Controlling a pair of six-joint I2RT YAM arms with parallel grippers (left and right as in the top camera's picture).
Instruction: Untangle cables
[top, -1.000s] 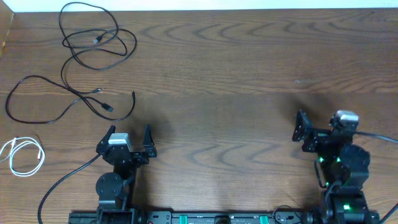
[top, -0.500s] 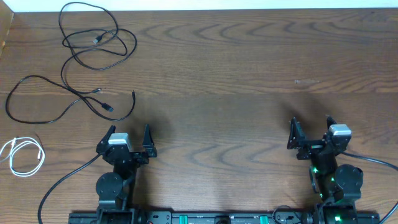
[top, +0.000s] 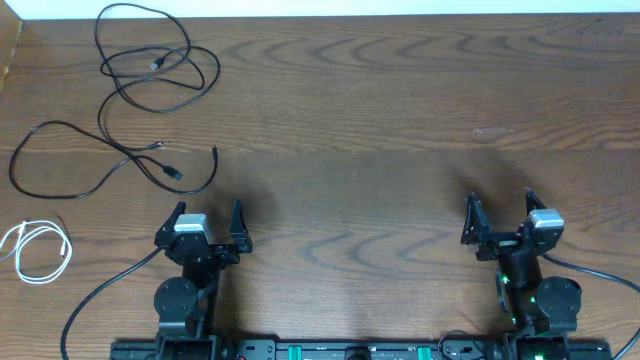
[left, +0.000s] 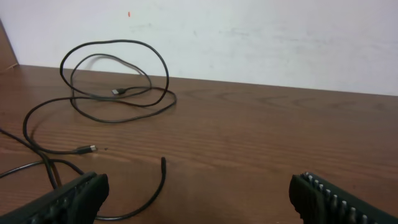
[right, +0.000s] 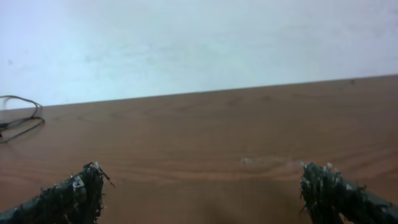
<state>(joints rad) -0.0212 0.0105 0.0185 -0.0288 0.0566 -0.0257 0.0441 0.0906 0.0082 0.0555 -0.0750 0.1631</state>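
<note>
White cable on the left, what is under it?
Only wooden table shows beneath the white cable and through its loops; the thin line right under the cord is covered.

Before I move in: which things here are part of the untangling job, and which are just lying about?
Job:
looped black cable
lower black cable
white cable, coiled apart at the left edge

Not the job:
thick black robot lead, near left
pale scuff on the table

The right gripper (top: 498, 213) has swung round from its skewed pose, shifted left and back toward its base, and now sits squared up, both fingers (top: 470, 217) apart and pointing straight across the bench (top: 380, 120).
</note>
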